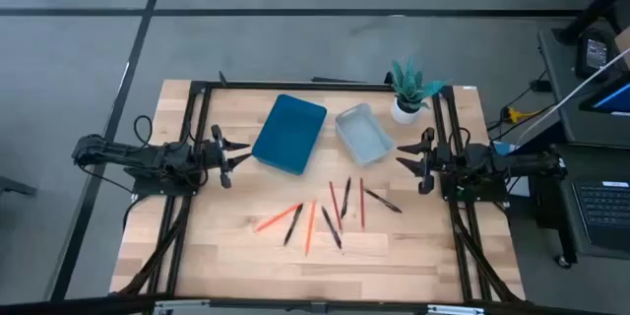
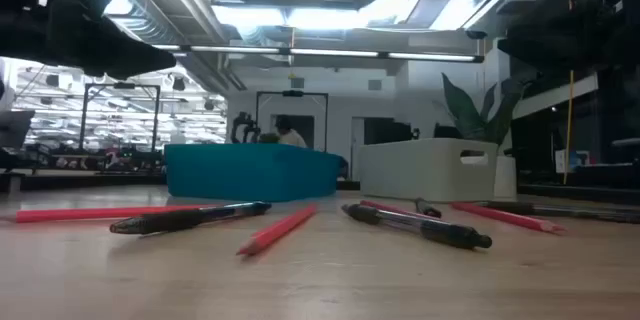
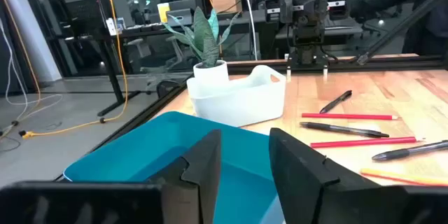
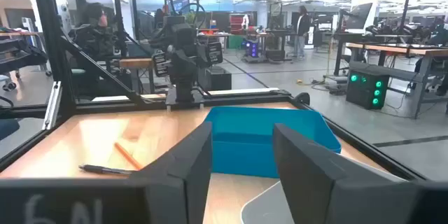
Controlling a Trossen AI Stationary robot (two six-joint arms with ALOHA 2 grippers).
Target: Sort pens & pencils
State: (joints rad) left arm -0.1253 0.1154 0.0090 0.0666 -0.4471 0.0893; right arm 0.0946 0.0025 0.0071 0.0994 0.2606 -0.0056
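Note:
Several black pens [image 1: 331,226] and red-orange pencils [image 1: 310,226] lie flat and scattered on the wooden table's middle, toward its near edge. In the low view a pen [image 2: 190,218] and a pencil [image 2: 278,230] lie in front. My left gripper [image 1: 231,153] hovers open at the table's left side, beside the blue tray; its wrist view [image 3: 245,168] looks over the tray at pens [image 3: 346,129] and pencils [image 3: 350,116]. My right gripper [image 1: 409,157] hovers open at the right side, next to the white bin; its wrist view [image 4: 241,161] shows a pencil [image 4: 128,155] farther off.
A blue tray [image 1: 290,133] and a white bin [image 1: 362,133] stand side by side at the table's far middle, with a potted plant [image 1: 409,89] in the far right corner. Black frame rails [image 1: 197,118] run along the left, right and far edges. Bare wood lies near the front edge.

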